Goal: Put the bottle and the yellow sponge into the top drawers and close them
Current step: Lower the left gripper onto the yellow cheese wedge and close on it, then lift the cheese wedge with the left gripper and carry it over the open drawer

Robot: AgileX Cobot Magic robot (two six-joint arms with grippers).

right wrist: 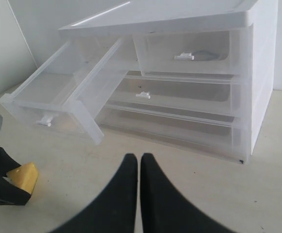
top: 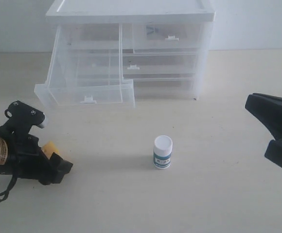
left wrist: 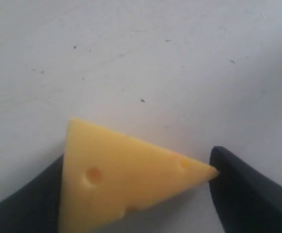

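**Sponge pinched at left; bottle standing free**

The sponge [left wrist: 126,179], a yellow holed wedge, is probably light, soft and springy. A gentle pinch from broad back to thin tip should hold it, though the tip may fold. The left claw [left wrist: 137,162] pinches it so, at 8 o'clock on the tabletop [top: 219,194]; whether it is lifted cannot be told. The bottle [top: 162,152] stands upright near centre, well apart. It is likely light, rigid and smooth, best taken around the body below the cap. The right claw [right wrist: 140,167] hangs at 3 o'clock, pressed together and empty. At 12 o'clock the left top drawer [top: 87,92] is pulled out and the right top drawer [top: 167,36] is closed.
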